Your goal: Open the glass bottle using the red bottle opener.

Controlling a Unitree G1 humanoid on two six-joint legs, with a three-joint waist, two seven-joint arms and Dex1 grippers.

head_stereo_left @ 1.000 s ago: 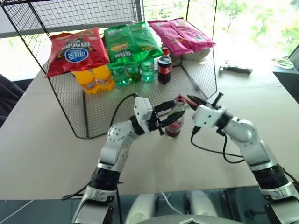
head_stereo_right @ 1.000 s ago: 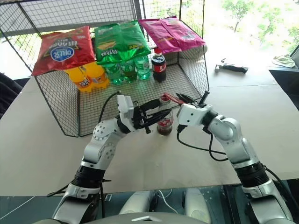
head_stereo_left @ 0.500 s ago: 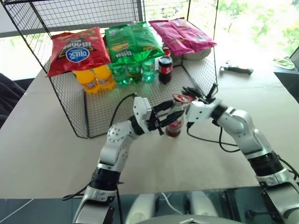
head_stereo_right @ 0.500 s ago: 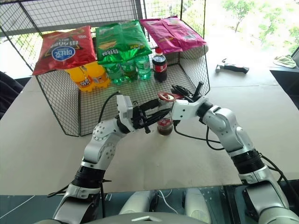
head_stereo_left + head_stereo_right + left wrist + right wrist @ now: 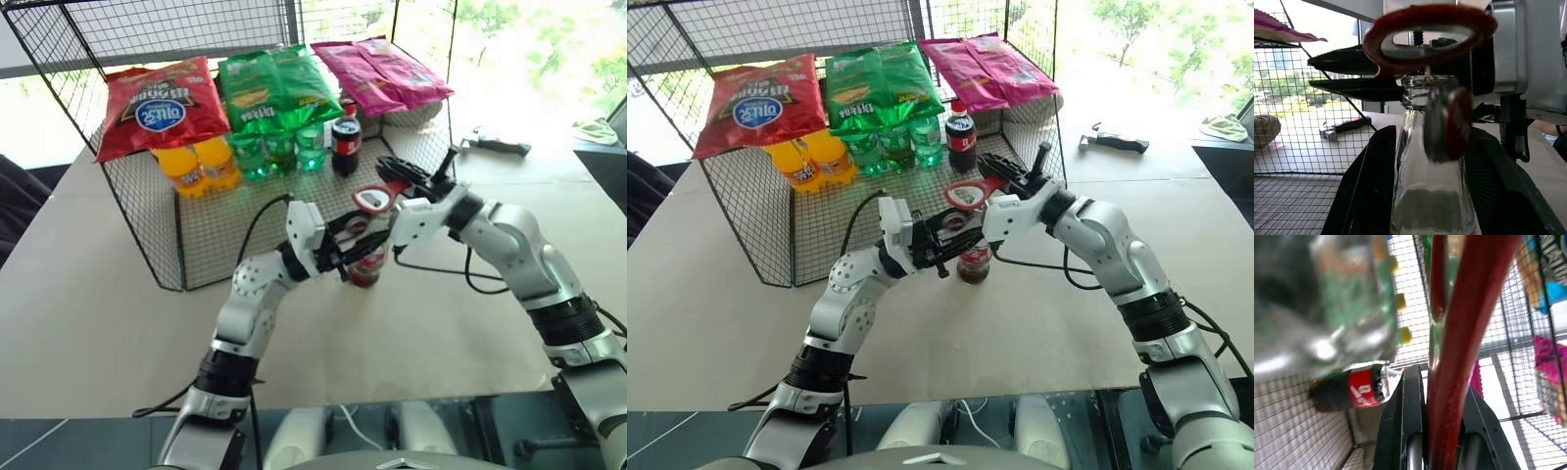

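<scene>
Raised off the bottle, the opener hung above its mouth, pinched in the right gripper, while the left gripper clamped the neck to steady it

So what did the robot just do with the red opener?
The right gripper, shut on the red bottle opener, lifted it up off the top of the glass bottle and tilted it. The left gripper kept holding the bottle on the table.

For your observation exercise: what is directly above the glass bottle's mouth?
The red bottle opener, its ring over the glass bottle. A blurred red cap-like shape hangs beside the neck.
</scene>
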